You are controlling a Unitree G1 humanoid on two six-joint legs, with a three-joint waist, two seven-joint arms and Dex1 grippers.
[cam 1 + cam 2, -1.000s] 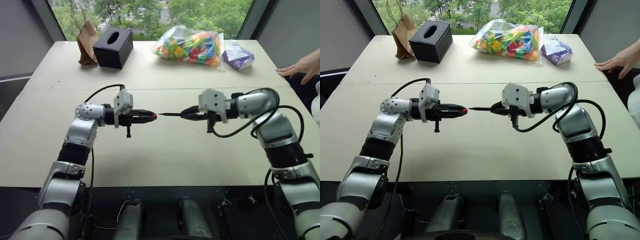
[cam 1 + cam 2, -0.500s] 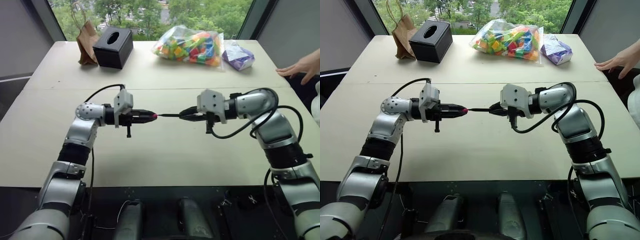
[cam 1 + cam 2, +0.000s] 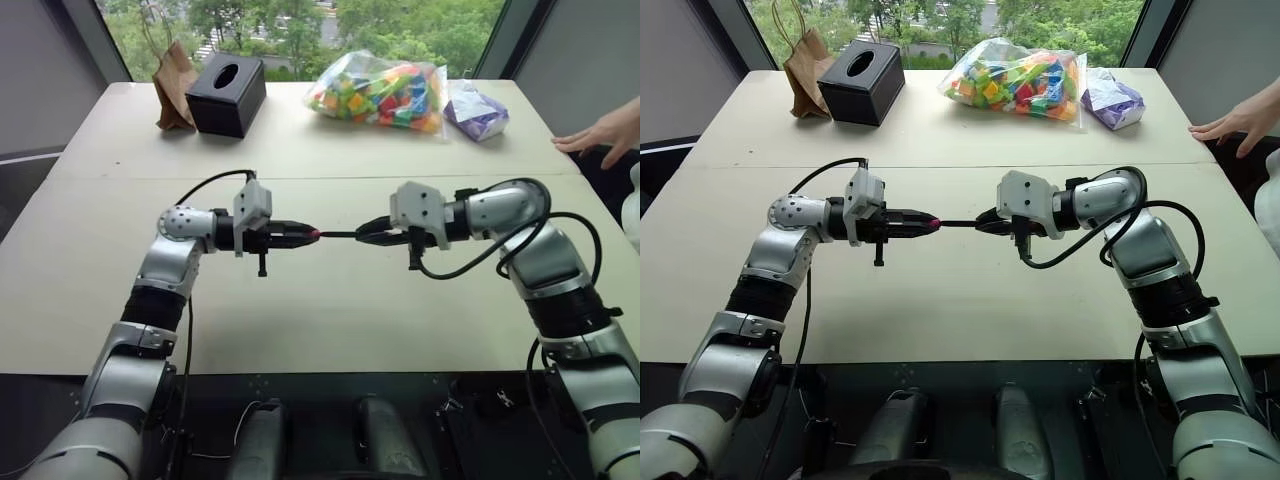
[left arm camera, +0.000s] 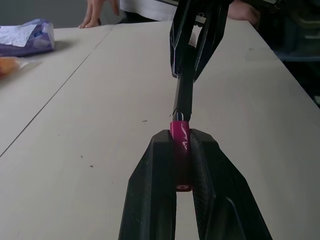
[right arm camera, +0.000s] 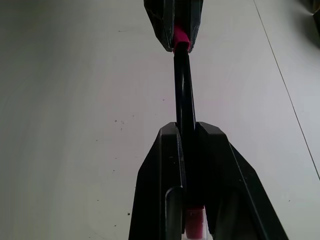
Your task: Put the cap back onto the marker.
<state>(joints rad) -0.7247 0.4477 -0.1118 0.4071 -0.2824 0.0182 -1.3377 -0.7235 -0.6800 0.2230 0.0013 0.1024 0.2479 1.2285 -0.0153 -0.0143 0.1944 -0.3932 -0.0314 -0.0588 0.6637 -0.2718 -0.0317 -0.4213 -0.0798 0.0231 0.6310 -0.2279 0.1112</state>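
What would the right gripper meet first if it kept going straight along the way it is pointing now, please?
The right gripper holds the marker pointing at the left gripper, so the marker's tip would push further into the cap held there; it already seems to be at the cap's mouth.

We see the small red cap (image 4: 180, 145) meeting the tip of the thin black marker (image 5: 184, 85), which is held level above the table.

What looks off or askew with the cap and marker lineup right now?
Nothing stands out. The cap sits straight between the left gripper fingers, and the marker, held by the right gripper, runs in line with it, its end meeting the cap's mouth. Nothing is spilled on the table.
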